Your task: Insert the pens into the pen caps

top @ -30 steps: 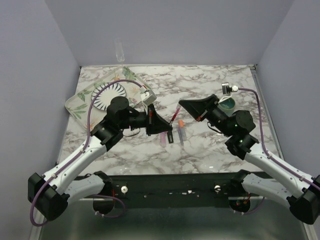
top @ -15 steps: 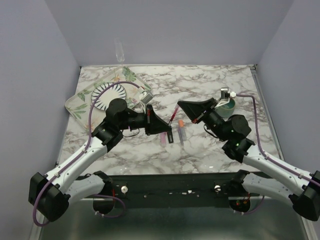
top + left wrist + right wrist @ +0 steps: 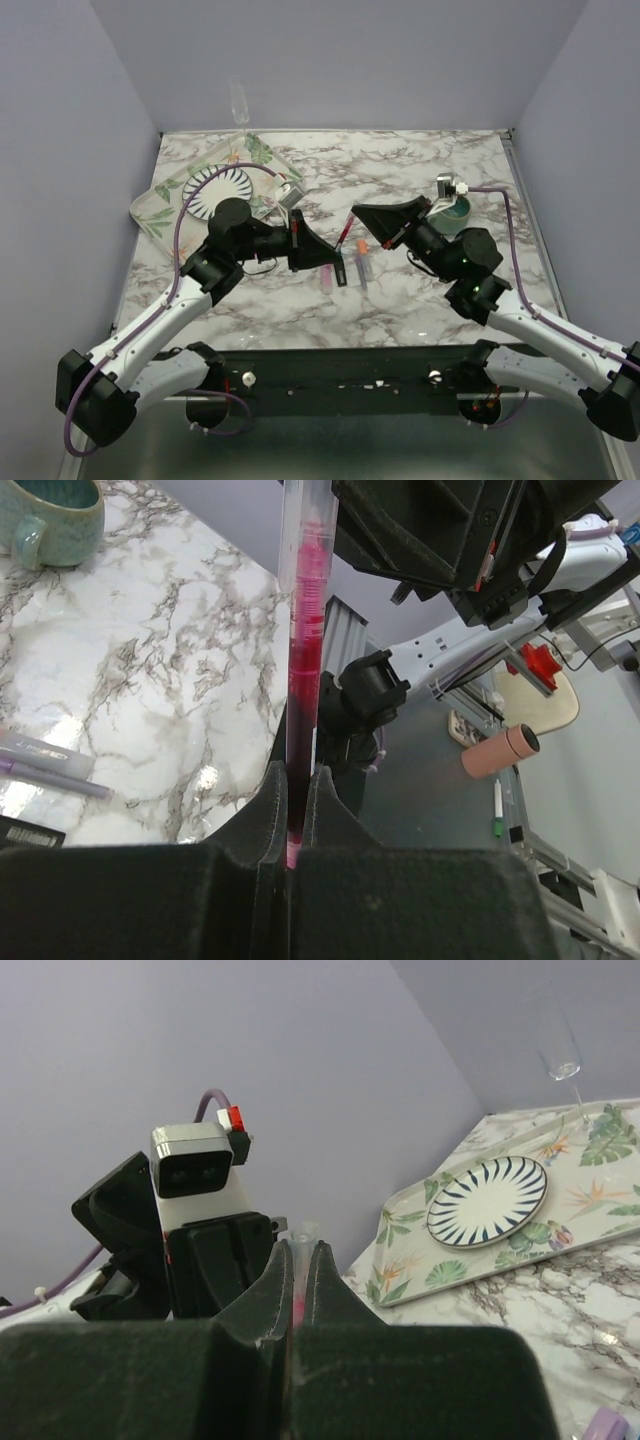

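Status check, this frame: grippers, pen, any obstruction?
Left gripper shut on thin red translucent pen, low end. Right gripper shut on its clear upper end. Short markers loose on marble table; nothing in the way.

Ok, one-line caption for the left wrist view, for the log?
Left gripper pinching the thin red pen; teal mug and loose markers on the marble table.

I hold both arms reaching inward, elbows out, with the wrists facing each other. The left gripper (image 3: 336, 258) and right gripper (image 3: 358, 213) each clamp opposite ends of the thin red pen (image 3: 305, 630).
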Robot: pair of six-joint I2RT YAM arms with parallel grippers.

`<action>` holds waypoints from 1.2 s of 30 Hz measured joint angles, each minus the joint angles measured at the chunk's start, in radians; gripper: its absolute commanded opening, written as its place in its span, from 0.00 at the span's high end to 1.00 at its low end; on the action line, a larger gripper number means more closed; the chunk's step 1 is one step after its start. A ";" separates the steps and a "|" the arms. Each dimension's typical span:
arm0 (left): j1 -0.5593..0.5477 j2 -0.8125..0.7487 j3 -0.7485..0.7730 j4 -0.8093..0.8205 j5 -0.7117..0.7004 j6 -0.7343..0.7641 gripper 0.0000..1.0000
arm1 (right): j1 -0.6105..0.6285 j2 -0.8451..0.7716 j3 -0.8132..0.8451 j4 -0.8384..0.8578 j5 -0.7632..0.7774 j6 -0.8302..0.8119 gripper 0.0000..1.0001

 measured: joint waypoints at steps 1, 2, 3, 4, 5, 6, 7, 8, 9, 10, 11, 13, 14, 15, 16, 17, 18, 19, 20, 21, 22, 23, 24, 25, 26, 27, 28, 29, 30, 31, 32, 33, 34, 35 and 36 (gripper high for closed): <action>0.000 0.000 0.000 -0.003 0.000 0.003 1.00 | 0.000 0.000 -0.001 0.000 -0.002 -0.001 0.99; 0.000 0.000 0.000 -0.005 0.000 0.004 1.00 | 0.000 0.000 -0.004 0.002 -0.002 -0.003 0.99; 0.000 0.000 0.000 -0.009 0.000 0.006 1.00 | 0.000 0.000 -0.011 0.010 -0.002 -0.004 0.99; 0.000 0.000 0.002 -0.017 0.000 0.007 1.00 | 0.000 0.000 -0.018 0.018 -0.002 -0.004 0.99; 0.000 0.002 0.007 -0.029 0.000 0.008 1.00 | 0.000 0.000 -0.025 0.026 -0.002 -0.004 0.99; 0.000 0.005 0.014 -0.043 0.000 0.010 1.00 | 0.000 -0.001 -0.032 0.032 0.000 -0.004 0.99; 0.000 0.012 0.027 -0.065 0.000 0.012 1.00 | 0.000 -0.003 -0.036 0.037 0.003 -0.004 0.99; 0.000 0.017 0.034 -0.072 0.001 0.014 1.00 | 0.000 -0.005 -0.040 0.042 0.007 -0.004 0.99; 0.000 0.022 0.045 -0.085 0.001 0.020 1.00 | 0.000 -0.008 -0.042 0.046 0.008 -0.005 0.99; 0.000 0.029 0.060 -0.103 0.002 0.028 1.00 | 0.000 -0.010 -0.044 0.049 0.011 -0.005 0.99; 0.000 0.035 0.076 -0.120 0.002 0.035 1.00 | 0.000 -0.012 -0.045 0.053 0.014 -0.008 0.99; 0.000 0.042 0.097 -0.141 0.002 0.048 1.00 | 0.000 -0.015 -0.045 0.061 0.017 -0.011 0.99; 0.000 0.045 0.109 -0.150 0.002 0.055 1.00 | 0.000 -0.021 -0.048 0.066 0.019 -0.012 0.99; 0.000 0.048 0.119 -0.160 0.002 0.059 1.00 | 0.000 -0.027 -0.052 0.071 0.023 -0.012 0.99; 0.000 0.053 0.131 -0.172 0.002 0.062 1.00 | 0.000 -0.035 -0.058 0.075 0.026 -0.012 0.99; -0.001 0.060 0.142 -0.178 0.003 0.064 1.00 | 0.000 -0.039 -0.063 0.077 0.030 -0.012 0.99; -0.002 0.066 0.148 -0.180 0.004 0.067 1.00 | 0.000 -0.043 -0.068 0.079 0.035 -0.013 0.99; -0.002 0.071 0.154 -0.182 0.006 0.068 1.00 | 0.000 -0.048 -0.071 0.080 0.042 -0.014 0.99; -0.002 0.082 0.164 -0.183 0.010 0.068 1.00 | 0.000 -0.050 -0.072 0.083 0.045 -0.016 0.99; -0.002 0.092 0.174 -0.186 0.014 0.070 1.00 | 0.000 -0.050 -0.073 0.089 0.048 -0.020 0.99; -0.002 0.099 0.181 -0.191 0.018 0.071 1.00 | 0.000 -0.050 -0.075 0.094 0.052 -0.022 0.99; -0.002 0.109 0.192 -0.199 0.022 0.071 1.00 | 0.001 -0.050 -0.079 0.102 0.056 -0.023 0.99; -0.002 0.116 0.198 -0.203 0.026 0.071 1.00 | 0.002 -0.050 -0.081 0.110 0.063 -0.023 0.99; -0.002 0.125 0.210 -0.213 0.029 0.071 1.00 | 0.005 -0.050 -0.085 0.116 0.072 -0.023 0.99; -0.002 0.133 0.220 -0.223 0.032 0.070 1.00 | 0.006 -0.048 -0.088 0.125 0.081 -0.024 0.99; -0.002 0.148 0.232 -0.233 0.033 0.069 1.00 | 0.013 -0.035 -0.089 0.143 0.098 -0.023 0.99; -0.002 0.148 0.232 -0.233 0.033 0.069 1.00 | 0.013 -0.035 -0.089 0.143 0.098 -0.023 0.99; -0.002 0.150 0.232 -0.235 0.033 0.068 1.00 | 0.014 -0.030 -0.089 0.147 0.098 -0.023 0.99; -0.002 0.153 0.235 -0.238 0.033 0.068 1.00 | 0.016 -0.027 -0.089 0.148 0.100 -0.023 0.99; -0.002 0.159 0.242 -0.246 0.035 0.069 1.00 | 0.023 -0.023 -0.088 0.151 0.106 -0.027 0.99; -0.002 0.163 0.243 -0.248 0.036 0.070 1.00 | 0.029 -0.020 -0.086 0.152 0.108 -0.032 0.99; -0.003 0.164 0.244 -0.250 0.036 0.071 1.00 | 0.032 -0.020 -0.086 0.150 0.112 -0.039 0.99; -0.004 0.165 0.245 -0.257 0.035 0.076 1.00 | 0.034 -0.022 -0.089 0.150 0.113 -0.040 0.99; -0.004 0.165 0.246 -0.266 0.035 0.080 1.00 | 0.034 -0.023 -0.091 0.150 0.113 -0.043 0.99; -0.005 0.165 0.247 -0.278 0.035 0.085 1.00 | 0.038 -0.027 -0.096 0.147 0.113 -0.046 0.99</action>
